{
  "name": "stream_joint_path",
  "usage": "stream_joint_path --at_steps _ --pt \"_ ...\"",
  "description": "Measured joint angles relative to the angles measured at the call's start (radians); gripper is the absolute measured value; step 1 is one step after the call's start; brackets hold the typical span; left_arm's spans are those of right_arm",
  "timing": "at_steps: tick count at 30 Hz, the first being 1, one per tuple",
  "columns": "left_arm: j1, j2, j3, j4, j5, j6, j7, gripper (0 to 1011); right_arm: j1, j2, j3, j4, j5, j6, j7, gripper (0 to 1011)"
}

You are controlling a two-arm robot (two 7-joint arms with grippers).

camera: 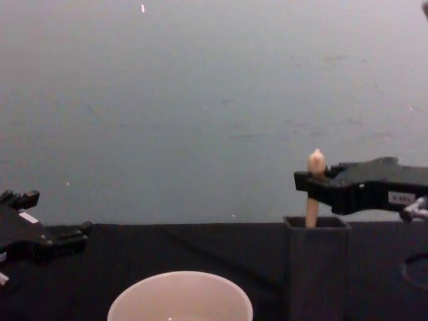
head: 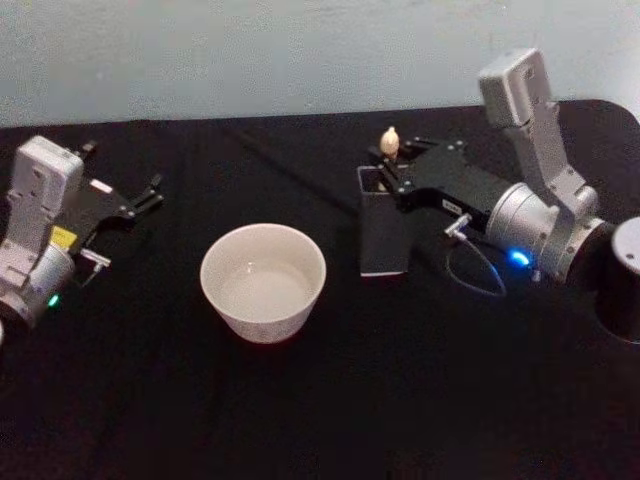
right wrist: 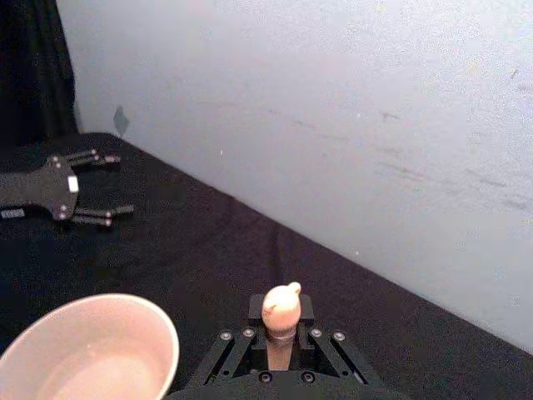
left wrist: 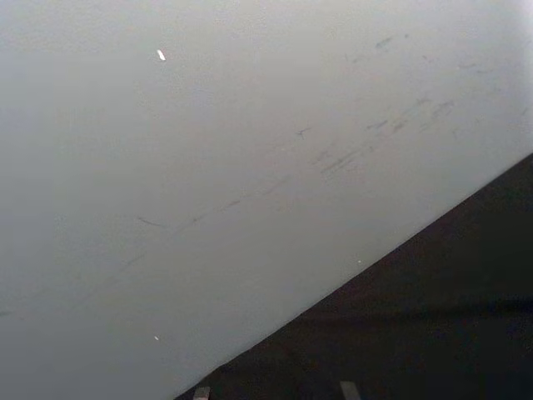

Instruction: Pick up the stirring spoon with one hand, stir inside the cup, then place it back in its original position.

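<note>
Jaws of the right gripper (head: pixel 392 162) are clenched on the stirring spoon (head: pixel 390 140) in the holder (head: pixel 385 235); left gripper (head: pixel 152 195) is parked, jaws released, its white label (head: pixel 100 186) unreadable.

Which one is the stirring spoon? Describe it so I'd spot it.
On the black table, right of the wide cream-white cup, stands a tall dark square holder. The stirring spoon sticks up from it, held by the right gripper; its pale beige rounded handle stands out against those dark neighbours.
</note>
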Motion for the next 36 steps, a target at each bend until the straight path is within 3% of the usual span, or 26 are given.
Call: stream_joint_path --at_steps 19,36 --pt "0.000 0.000 0.000 0.000 0.000 0.000 0.000 1001 -0.014 0.012 0.038 -0.068 0.079 0.015 -0.011 197" --pt "0.000 0.000 0.000 0.000 0.000 0.000 0.000 1001 0.003 0.016 0.052 -0.104 0.129 -0.008 -0.035 197"
